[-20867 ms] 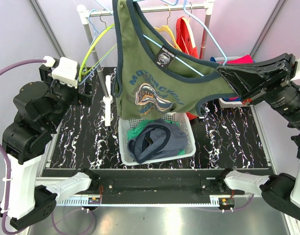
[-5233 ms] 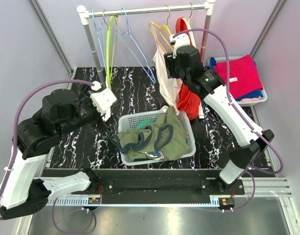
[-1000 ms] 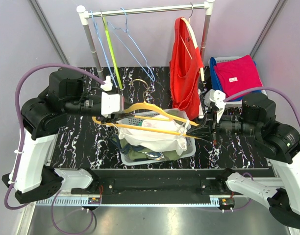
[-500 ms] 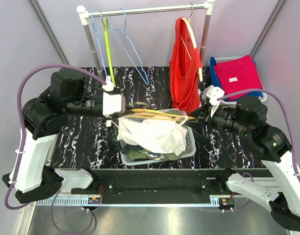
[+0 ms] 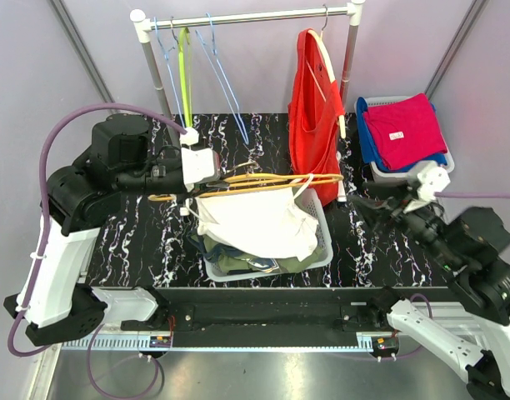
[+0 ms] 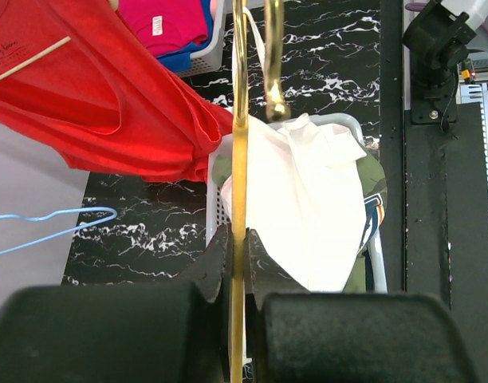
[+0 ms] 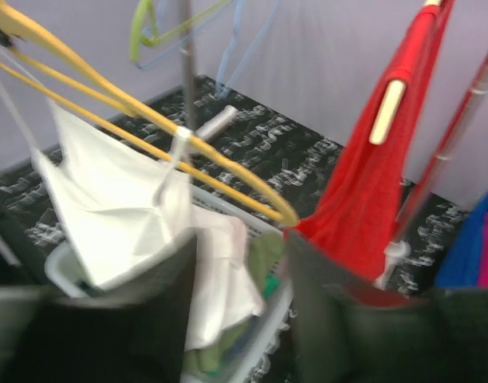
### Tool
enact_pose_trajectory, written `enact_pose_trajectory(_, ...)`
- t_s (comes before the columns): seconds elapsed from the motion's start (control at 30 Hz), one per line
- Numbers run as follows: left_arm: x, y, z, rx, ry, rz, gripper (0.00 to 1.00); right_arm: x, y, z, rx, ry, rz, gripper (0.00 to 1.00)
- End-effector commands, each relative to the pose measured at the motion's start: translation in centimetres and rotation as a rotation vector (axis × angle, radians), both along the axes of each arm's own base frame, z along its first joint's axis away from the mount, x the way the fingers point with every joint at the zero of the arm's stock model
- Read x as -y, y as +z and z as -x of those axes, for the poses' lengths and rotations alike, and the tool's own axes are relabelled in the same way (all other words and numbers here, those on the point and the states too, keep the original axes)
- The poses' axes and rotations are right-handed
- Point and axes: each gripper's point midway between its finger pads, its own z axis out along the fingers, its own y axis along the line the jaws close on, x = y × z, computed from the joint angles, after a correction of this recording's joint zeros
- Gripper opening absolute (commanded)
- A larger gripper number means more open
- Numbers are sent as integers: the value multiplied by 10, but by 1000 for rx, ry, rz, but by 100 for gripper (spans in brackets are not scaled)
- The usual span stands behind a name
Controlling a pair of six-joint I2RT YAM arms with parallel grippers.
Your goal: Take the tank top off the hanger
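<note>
White tank top [image 5: 251, 221] hangs from a yellow hanger [image 5: 263, 182] held level above a white basket [image 5: 323, 250] at the middle of a black marbled table [image 5: 130, 242]. In the right wrist view one strap is looped over the hanger's bar, so the tank top [image 7: 108, 215] is not yet free. Its lower part drapes down into the basket, on top of green clothes.

The left gripper [image 5: 190, 190] reaches in from the left. In the left wrist view its jaws are closed tight on the bar of the hanger [image 6: 239, 120], with the tank top [image 6: 308, 207] below and beyond them over the basket [image 6: 214, 211].

The right gripper [image 5: 361, 196] is to the right of the basket, apart from the hanger and the cloth. The right wrist view is blurred, but its jaws stand about half open with nothing between them.

Behind the basket a red top [image 5: 313, 125] hangs on a pale hanger from a rail [image 5: 247, 15], just beside the yellow hanger's right end. Blue and green hangers hang bare at the rail's left end.
</note>
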Motion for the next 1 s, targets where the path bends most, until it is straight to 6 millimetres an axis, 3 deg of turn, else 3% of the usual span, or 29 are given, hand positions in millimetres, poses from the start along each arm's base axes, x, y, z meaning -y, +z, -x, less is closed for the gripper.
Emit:
enact_pose_trajectory(0.0, -2, 29, -3, 79, 34, 89, 0, -9, 0, 13, -22, 68, -89, 35)
enact_pose_trajectory(0.07, -2, 30, -3, 74, 40, 95, 0, -27, -14, 22, -58, 183, -67, 29)
enact_pose_trajectory(0.2, 1, 30, -3, 61, 37, 102, 0, -54, -37, 7, -181, 239, -63, 29)
enact_pose_trajectory(0.37, 1, 29, -3, 56, 38, 102, 0, -74, -29, -3, -136, 297, -133, 51)
enact_pose_trajectory(0.43, 1, 26, -4, 52, 44, 97, 0, -79, -25, -5, -121, 315, -157, 55)
enact_pose_trajectory(0.63, 1, 24, -5, 47, 41, 92, 0, -99, -27, -10, -143, 385, -208, 56)
enact_pose_trajectory(0.9, 3, 22, -6, 43, 39, 87, 1, -108, -25, -20, -138, 394, -293, 56)
enact_pose_trajectory(0.97, 3, 22, -6, 40, 40, 86, 1, -109, -21, -24, -126, 385, -318, 52)
